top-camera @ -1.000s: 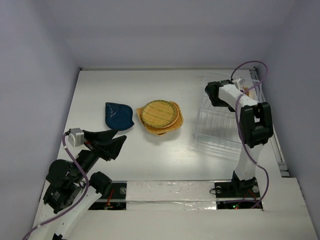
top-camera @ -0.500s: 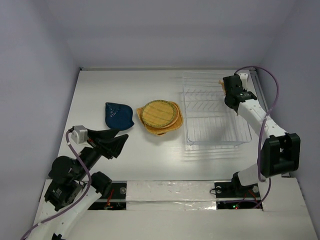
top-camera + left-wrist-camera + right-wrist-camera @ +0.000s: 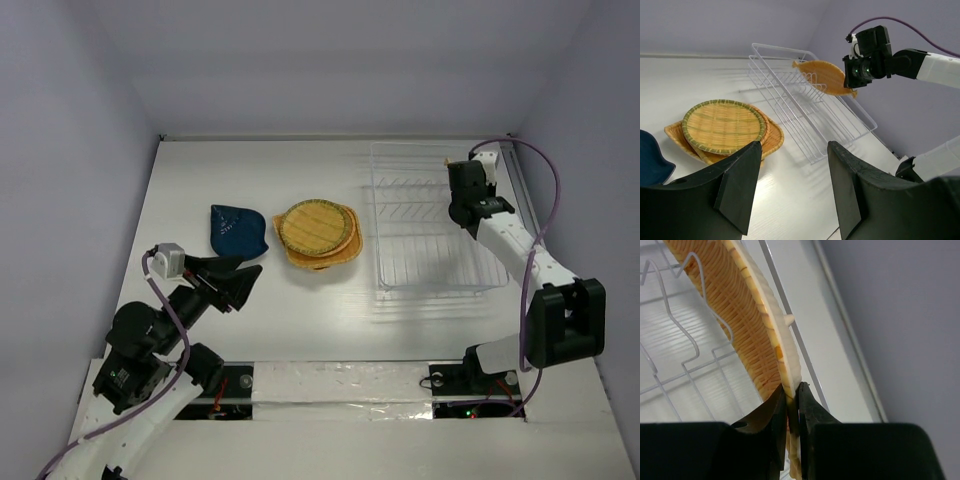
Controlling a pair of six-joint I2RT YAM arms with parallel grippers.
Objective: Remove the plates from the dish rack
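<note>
The white wire dish rack point(image 3: 420, 286) lies at the right of the table. My right gripper point(image 3: 792, 397) is shut on the rim of an orange-yellow leaf-shaped plate point(image 3: 750, 315), which stands on edge at the rack's far right end beside the upright wires point(image 3: 690, 360). The left wrist view shows this plate point(image 3: 822, 75) over the rack point(image 3: 805, 120). A round ribbed plate point(image 3: 312, 225) rests on a rounded-square one point(image 3: 345, 250) at mid-table, with a dark blue plate point(image 3: 237, 230) to their left. My left gripper point(image 3: 228, 280) hovers open near the front left, holding nothing.
White walls close in the table on three sides, and the rack sits close to the right wall edge point(image 3: 535, 230). A purple cable point(image 3: 545, 190) loops beside the right arm. The taped near edge point(image 3: 340, 375) lies between the arm bases.
The right arm has swung its elbow out to the right, still pinching the leaf plate. The rack has shifted and settled flat. The left gripper has drifted slightly right, staying open.
</note>
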